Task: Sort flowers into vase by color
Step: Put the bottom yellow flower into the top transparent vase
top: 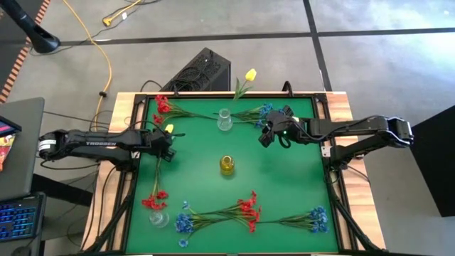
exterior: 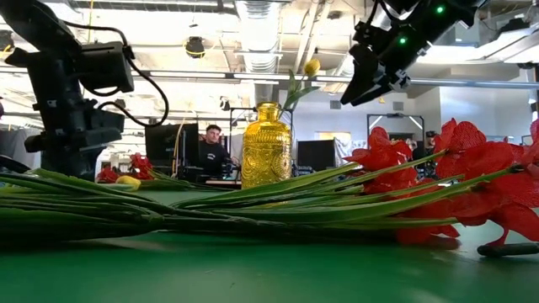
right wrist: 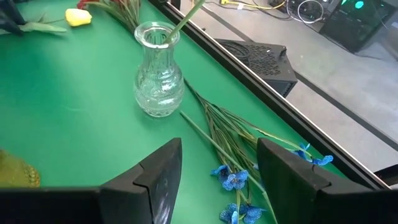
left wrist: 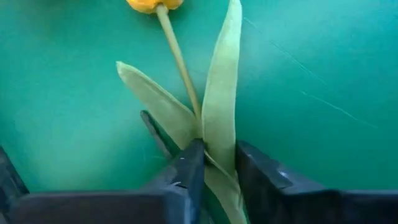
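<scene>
Left gripper low over the left part of the green counter, fingers pinched against the stem and leaves of a yellow tulip lying flat on the mat, bloom pointing away from the wrist. Same tulip seen from above as a small yellow head just beside the left arm's tip.

Right gripper raised above the far right part of the counter, fingers spread apart and grasping nothing, hanging over a blue spray that lies by the far edge.

Clear vase at far centre, holding one yellow tulip that leans out past the far edge. Amber vase upright at mid-counter. A second clear vase at the near left corner, with a red spray lying just beyond it.

Another red spray flat at the far left. Near the front edge, in a row from left to right: a blue spray, a red spray, another blue spray, all lying flat.

Beyond the counter, in the low view, a person seated among monitors.
</scene>
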